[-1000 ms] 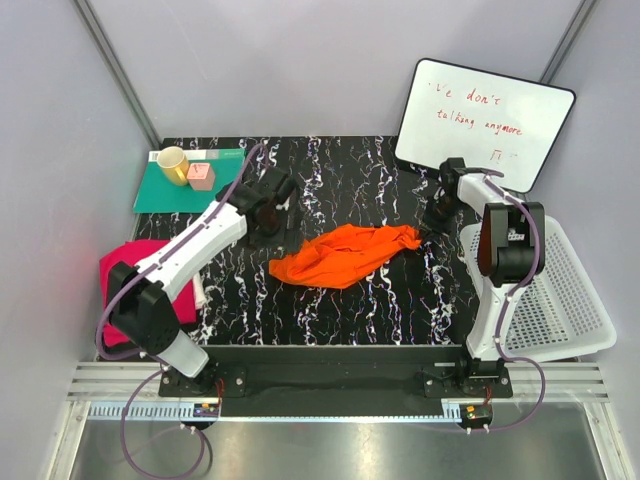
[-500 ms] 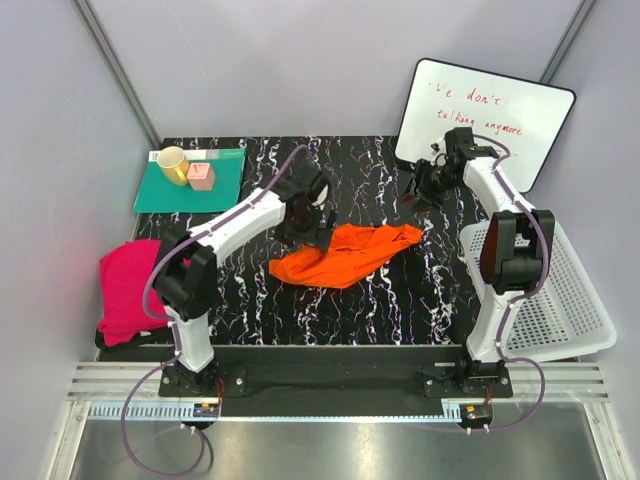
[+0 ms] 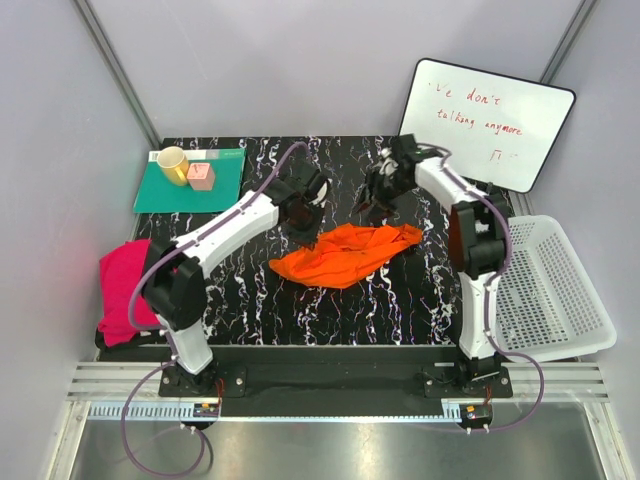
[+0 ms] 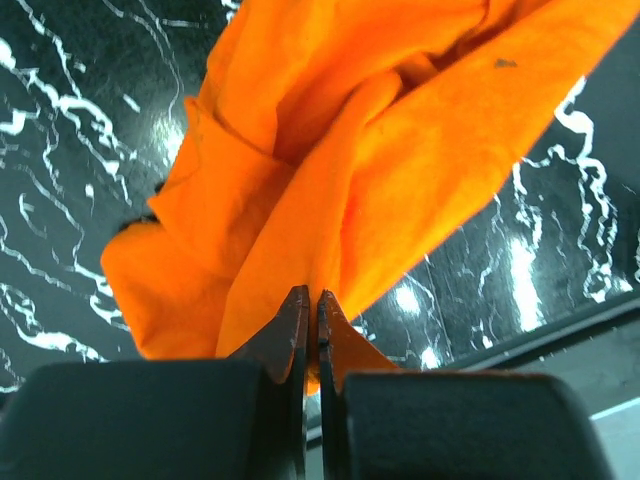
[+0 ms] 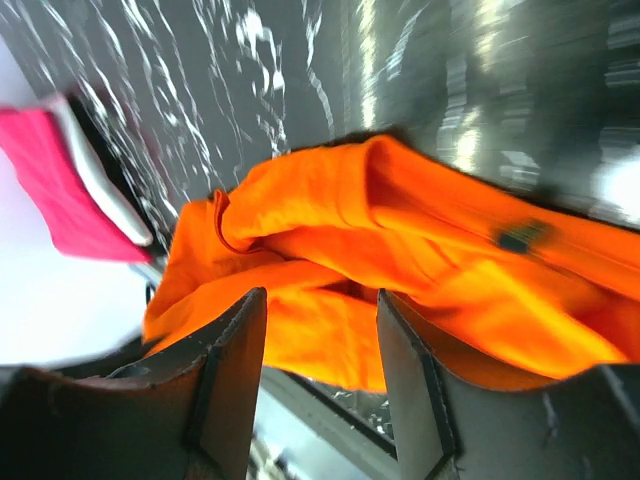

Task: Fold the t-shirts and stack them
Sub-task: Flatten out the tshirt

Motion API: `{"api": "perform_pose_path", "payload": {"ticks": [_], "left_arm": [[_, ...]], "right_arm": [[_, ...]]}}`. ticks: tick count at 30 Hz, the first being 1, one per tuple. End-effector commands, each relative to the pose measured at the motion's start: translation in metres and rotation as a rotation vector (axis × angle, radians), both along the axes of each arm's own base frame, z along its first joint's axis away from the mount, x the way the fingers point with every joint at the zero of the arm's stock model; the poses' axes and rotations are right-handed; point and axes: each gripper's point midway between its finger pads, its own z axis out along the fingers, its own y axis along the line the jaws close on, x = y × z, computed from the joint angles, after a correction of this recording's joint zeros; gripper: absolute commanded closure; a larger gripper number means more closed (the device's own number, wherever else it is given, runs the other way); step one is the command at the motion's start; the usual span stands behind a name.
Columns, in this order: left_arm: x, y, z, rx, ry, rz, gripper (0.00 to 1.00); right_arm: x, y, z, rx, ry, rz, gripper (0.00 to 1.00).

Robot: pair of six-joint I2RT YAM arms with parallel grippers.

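Orange t-shirt (image 3: pixel 350 253) lies crumpled on the counter (image 3: pixel 400 300). Left arm (image 3: pixel 225 225) is stretched out, left fingers (image 4: pixel 293 330) pinched shut on its edge. Right arm (image 3: pixel 450 195) bends inward, right fingers (image 5: pixel 235 370) apart, empty. Pink t-shirt (image 3: pixel 122 285) is partly hidden by the left arm.

Centre of table (image 3: pixel 400 300): one t-shirt (image 3: pixel 348 253), left gripper (image 3: pixel 305 235) on its rear-left edge, right gripper (image 3: pixel 375 205) just behind. At left edge, second t-shirt (image 3: pixel 125 290); rear-left, mug (image 3: pixel 173 164) on mat (image 3: pixel 160 195); right, basket (image 3: pixel 560 300).

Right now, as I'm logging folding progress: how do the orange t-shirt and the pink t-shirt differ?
The orange t-shirt lies bunched in the middle of the table; the pink t-shirt sits at its left edge. The left claw is shut on a fold of the orange t-shirt; no claw touches the pink t-shirt. Both are plain cloth, unstacked.
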Motion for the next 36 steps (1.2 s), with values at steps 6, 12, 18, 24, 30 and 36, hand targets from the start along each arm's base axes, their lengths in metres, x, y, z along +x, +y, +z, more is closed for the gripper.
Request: {"api": "perform_pose_path", "payload": {"ticks": [6,12,18,24,30,36], "left_arm": [[-0.024,0.011,0.021,-0.034,-0.021,0.031,1.00],[-0.030,0.013,0.021,-0.032,-0.020,0.035,1.00],[-0.043,0.016,0.023,-0.020,-0.010,0.018,1.00],[-0.066,0.023,0.025,-0.016,0.011,0.011,1.00],[-0.098,0.032,0.007,0.010,0.095,0.014,1.00],[-0.136,0.033,-0.003,0.007,0.211,0.004,1.00]], "right_arm": [[-0.024,0.044,-0.024,0.034,0.110,0.085,0.46],[-0.029,0.044,-0.041,-0.004,0.125,0.100,0.49],[-0.034,0.050,-0.070,-0.052,0.160,0.120,0.53],[-0.034,0.051,-0.081,-0.088,0.164,0.125,0.53],[-0.031,0.053,-0.095,-0.098,0.178,0.129,0.75],[-0.021,0.052,-0.105,-0.140,0.164,0.122,1.00]]}}
